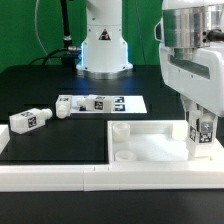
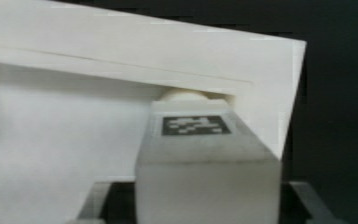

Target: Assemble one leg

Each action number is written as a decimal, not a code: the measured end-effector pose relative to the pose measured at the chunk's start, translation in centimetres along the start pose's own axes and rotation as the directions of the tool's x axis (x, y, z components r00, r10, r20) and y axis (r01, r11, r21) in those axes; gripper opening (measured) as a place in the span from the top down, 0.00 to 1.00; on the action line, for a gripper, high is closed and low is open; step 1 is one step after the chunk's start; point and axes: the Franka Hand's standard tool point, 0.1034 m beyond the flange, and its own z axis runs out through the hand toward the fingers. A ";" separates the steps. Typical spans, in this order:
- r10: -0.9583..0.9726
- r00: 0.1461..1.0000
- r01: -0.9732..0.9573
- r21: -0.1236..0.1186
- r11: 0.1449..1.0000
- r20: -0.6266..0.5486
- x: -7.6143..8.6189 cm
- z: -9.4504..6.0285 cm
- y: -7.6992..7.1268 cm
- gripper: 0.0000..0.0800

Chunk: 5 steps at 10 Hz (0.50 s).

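Three loose legs are lying on the black worktop (image 1: 40, 85) in the exterior view. One leg (image 1: 30, 119) is sitting far on the exterior view's left. Two more legs are resting by the marker board (image 1: 125, 104), near the middle. Next, the big white panel (image 1: 150, 145) is lying flat in front. Over on the exterior view's right, the fingers (image 1: 202, 137) are squeezing a fourth leg (image 1: 203, 131), holding it upright at the panel's corner. From the wrist view, this leg (image 2: 201, 160) is pointing its round peg at the corner.
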 end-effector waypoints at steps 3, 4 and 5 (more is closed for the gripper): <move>-0.393 0.919 0.393 -0.053 0.918 0.003 0.0 -0.1 0.2 0.33; -0.570 0.821 0.570 -0.052 0.820 0.014 0.0 -0.1 0.1 0.23; -0.660 0.751 0.661 -0.050 0.749 0.027 -0.3 -0.2 0.1 0.20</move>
